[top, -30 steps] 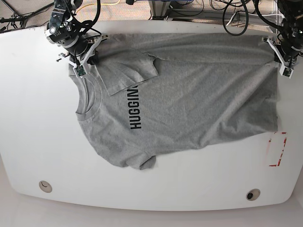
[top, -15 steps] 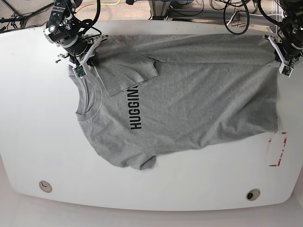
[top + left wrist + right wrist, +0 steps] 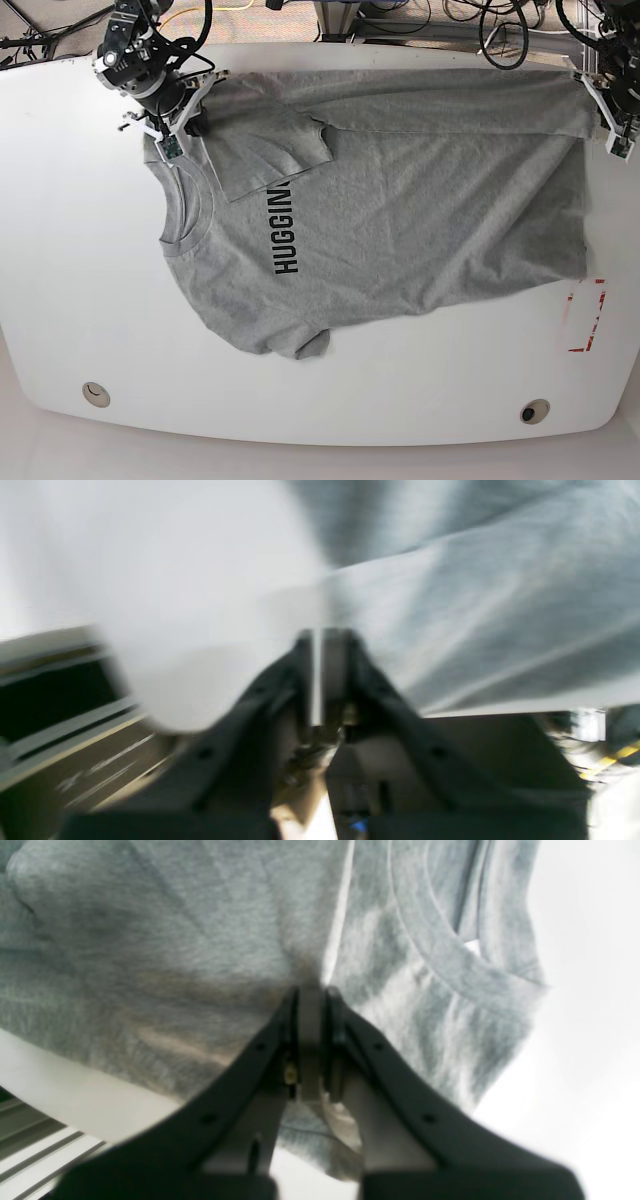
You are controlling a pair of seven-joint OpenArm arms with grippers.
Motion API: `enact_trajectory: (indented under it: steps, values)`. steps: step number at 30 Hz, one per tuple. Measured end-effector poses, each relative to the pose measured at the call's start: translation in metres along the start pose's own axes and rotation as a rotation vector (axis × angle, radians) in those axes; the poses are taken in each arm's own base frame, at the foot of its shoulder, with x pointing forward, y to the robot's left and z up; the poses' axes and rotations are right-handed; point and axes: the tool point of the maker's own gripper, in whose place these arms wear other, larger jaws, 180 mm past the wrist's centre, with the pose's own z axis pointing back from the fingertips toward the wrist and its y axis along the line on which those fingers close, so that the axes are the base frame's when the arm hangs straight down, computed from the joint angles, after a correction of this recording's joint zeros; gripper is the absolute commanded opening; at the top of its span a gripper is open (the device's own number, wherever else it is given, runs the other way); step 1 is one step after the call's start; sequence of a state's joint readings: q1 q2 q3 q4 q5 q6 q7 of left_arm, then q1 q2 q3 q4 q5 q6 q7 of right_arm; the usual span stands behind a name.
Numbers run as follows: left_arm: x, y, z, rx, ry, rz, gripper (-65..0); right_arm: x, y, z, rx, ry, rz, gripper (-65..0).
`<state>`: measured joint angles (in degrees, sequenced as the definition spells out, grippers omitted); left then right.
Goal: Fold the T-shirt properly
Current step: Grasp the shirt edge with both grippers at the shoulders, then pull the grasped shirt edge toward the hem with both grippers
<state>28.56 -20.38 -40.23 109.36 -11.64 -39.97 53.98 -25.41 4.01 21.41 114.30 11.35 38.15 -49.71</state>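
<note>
The white table [image 3: 90,300] fills most of the base view, and spread across its upper half lies the T-shirt [image 3: 420,210], light grey, collar toward the left of that view and hem toward the right, with the far side folded over along the table's back edge so one sleeve lies doubled across the chest and cuts off the black lettering [image 3: 285,232]. The other sleeve sticks out at the near side, flat on the table. From overhead the two arms are just dark shapes at the far corners; the wrist cameras tell more. The right gripper [image 3: 172,137] sits at the shoulder next to the collar, and its own camera shows the black jaws pinched together on the T-shirt [image 3: 210,940], a pucker of cloth drawn up right at the tips, with the ribbed neckband [image 3: 450,965] curving off just beside them, something the base view only hints at. The left gripper [image 3: 615,135] is at the hem corner by the table's far right edge. Its wrist picture is badly blurred: the jaws stand closed with only a thin sliver between them, the grey cloth [image 3: 475,605] hangs just beyond and beside the tips, and I cannot tell whether any of it is caught there. Low at the right of the base view a red outline [image 3: 588,318] is marked on the table, and two small round fittings [image 3: 96,393] sit near the front edge.
</note>
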Motion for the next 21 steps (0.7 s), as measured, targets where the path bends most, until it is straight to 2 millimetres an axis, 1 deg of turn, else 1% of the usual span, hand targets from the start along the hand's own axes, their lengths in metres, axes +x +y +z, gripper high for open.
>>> enact_trajectory:
  steps: [7,14,18,19,21]
  values:
    - [0.004,-0.005,-0.001,-0.018,-0.019,0.013,-65.0,0.0,0.0,0.0,0.001,0.001,0.001,-65.0]
    - [0.023,0.012,0.003,0.031,-0.079,0.037,-65.0,0.007,0.002,-0.003,0.002,-0.019,-0.008,-65.0]
    - [0.023,0.021,0.003,0.061,-0.066,0.039,-65.0,0.012,0.001,-0.003,0.001,-0.029,-0.003,-65.0]
    - [0.024,0.022,0.003,0.062,-0.068,0.041,-64.4,0.012,0.0,-0.004,-0.003,-0.026,0.0,-65.0]
    - [0.03,0.022,0.003,0.062,-0.087,0.047,-59.6,0.016,-0.002,-0.004,-0.007,-0.034,0.003,-65.0]
